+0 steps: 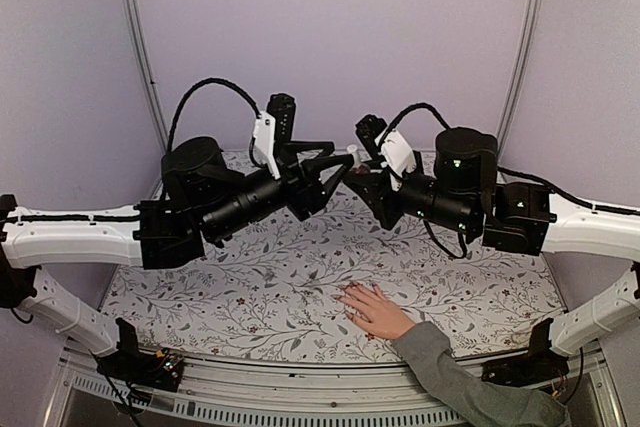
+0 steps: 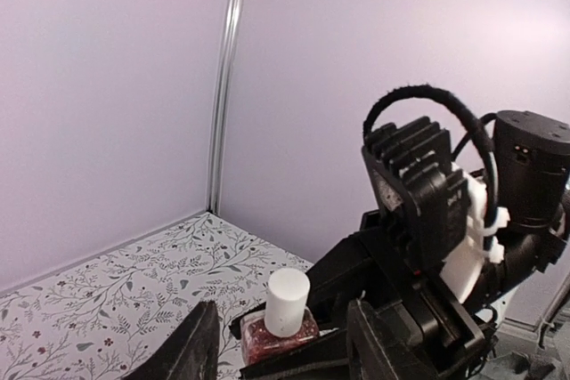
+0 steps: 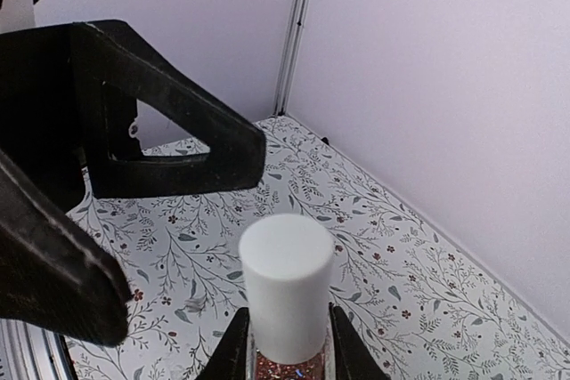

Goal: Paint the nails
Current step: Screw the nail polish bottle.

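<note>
My right gripper (image 1: 362,173) (image 3: 287,364) is shut on a nail polish bottle (image 3: 285,368) of red glitter polish with a white cap (image 3: 285,287) (image 1: 349,151), and holds it high above the table. My left gripper (image 1: 338,159) (image 2: 280,353) is open, its fingers (image 2: 183,349) still short of the cap (image 2: 288,302). A light-skinned hand (image 1: 375,311) with a grey sleeve (image 1: 455,379) lies flat on the table at the near middle. Its nails (image 1: 343,296) are tiny and point left.
The table carries a floral patterned cloth (image 1: 250,277). Lilac walls enclose the back and sides, with metal corner rails (image 1: 140,47). Both arms meet above the far middle of the table.
</note>
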You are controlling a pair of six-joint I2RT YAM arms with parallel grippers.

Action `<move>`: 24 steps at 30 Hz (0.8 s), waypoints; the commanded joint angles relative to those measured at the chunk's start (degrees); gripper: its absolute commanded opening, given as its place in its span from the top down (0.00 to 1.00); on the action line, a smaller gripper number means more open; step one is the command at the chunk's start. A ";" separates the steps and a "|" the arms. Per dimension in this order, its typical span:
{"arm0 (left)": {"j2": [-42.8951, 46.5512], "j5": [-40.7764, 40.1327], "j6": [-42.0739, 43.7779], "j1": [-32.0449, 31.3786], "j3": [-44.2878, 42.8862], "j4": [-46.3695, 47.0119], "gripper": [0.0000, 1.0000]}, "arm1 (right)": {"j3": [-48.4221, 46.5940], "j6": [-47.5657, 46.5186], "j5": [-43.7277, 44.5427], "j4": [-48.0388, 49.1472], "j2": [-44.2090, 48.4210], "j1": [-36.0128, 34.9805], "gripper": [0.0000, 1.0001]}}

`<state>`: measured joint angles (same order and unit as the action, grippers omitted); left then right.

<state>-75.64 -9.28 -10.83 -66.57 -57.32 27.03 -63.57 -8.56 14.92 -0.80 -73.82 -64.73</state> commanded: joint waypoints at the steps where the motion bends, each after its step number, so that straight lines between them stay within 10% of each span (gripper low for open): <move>1: -3.33 -6.76 -1.04 -1.02 -4.27 -0.75 0.51 | -1.08 1.07 6.51 1.14 -0.65 -1.04 1.00; 12: -8.75 -6.76 -1.59 -1.13 -7.80 -1.43 0.59 | -0.67 1.35 7.96 1.72 -1.29 -1.63 1.00; 24: -6.34 -1.80 -0.12 -0.82 -4.58 -1.16 0.99 | -0.04 0.20 1.74 2.60 0.06 -1.63 1.00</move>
<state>-83.88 -14.15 -11.75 -67.40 -63.33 26.09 -63.57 -8.25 20.47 -0.82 -74.89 -65.95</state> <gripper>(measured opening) 0.143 0.208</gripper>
